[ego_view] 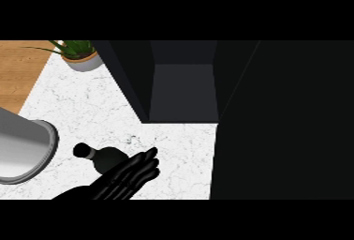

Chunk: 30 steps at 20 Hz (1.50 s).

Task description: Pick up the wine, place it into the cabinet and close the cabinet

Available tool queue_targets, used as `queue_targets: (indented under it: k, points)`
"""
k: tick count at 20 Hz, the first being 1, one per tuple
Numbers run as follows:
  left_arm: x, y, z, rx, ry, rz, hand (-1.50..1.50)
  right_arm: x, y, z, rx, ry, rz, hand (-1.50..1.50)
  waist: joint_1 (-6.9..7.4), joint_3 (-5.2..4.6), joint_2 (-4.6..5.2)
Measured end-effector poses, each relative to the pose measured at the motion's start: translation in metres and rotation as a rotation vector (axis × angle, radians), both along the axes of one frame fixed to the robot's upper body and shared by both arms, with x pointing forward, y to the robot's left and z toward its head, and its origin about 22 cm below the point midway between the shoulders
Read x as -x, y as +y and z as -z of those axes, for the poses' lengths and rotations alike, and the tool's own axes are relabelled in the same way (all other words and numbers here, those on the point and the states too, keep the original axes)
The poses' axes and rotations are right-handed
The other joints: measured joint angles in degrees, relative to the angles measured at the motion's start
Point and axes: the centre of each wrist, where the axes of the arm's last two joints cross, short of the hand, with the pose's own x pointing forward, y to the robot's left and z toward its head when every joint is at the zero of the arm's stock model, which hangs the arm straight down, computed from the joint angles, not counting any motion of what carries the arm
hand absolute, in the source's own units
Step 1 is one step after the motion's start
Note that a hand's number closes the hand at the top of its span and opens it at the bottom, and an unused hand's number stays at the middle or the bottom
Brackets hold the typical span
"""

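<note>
A black hand beside the wine bottle on the white counter, before the open cabinet.

The wine bottle [99, 157], dark with a round cap, stands upright on the marble counter [90, 108] in the near left part of the scene, its neck pointing up. One black hand [128, 176] comes from the near edge and lies against the right side of the bottle; its fingers are nearly straight and together, not curled round the bottle, so the hand is open. I cannot tell whether it is the left or the right hand. The dark cabinet [183, 89] stands far and to the right, with its inside visible, and its door [283, 122] fills the right side. A rounded grey container [24, 150] shows at the left edge. A potted plant [79, 55] stands in the far left corner, beside a wooden surface [21, 70].
</note>
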Motion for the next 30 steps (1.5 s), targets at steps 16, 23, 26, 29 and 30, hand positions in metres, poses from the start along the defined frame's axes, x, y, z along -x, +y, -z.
queue_targets:
  k: [16,23,26,29,30]
  points:
    - [-0.009,0.01,-0.017,-0.019,-0.002,-0.107,-1.5,0.003,0.007,-0.007,0.003,0.015,0.022,-1.5,0.28,-0.04,-0.13]
    - [-0.018,0.029,-0.027,-0.054,-0.043,-0.197,-1.5,0.004,0.005,-0.008,0.027,0.018,0.031,-1.5,0.02,-0.04,0.02]
    - [-0.021,0.038,-0.032,-0.069,-0.059,-0.235,-1.5,0.003,0.005,-0.01,0.031,0.023,0.034,-1.5,0.12,-0.06,0.01]
    - [-0.024,0.047,-0.038,-0.079,-0.088,-0.271,-1.5,0.004,0.006,-0.01,0.029,0.021,0.03,-1.5,0.0,-0.05,0.02]
    - [-0.025,0.05,-0.038,-0.085,-0.095,-0.281,-1.5,0.004,0.007,-0.01,0.025,0.026,0.027,-1.5,-0.04,-0.07,0.03]
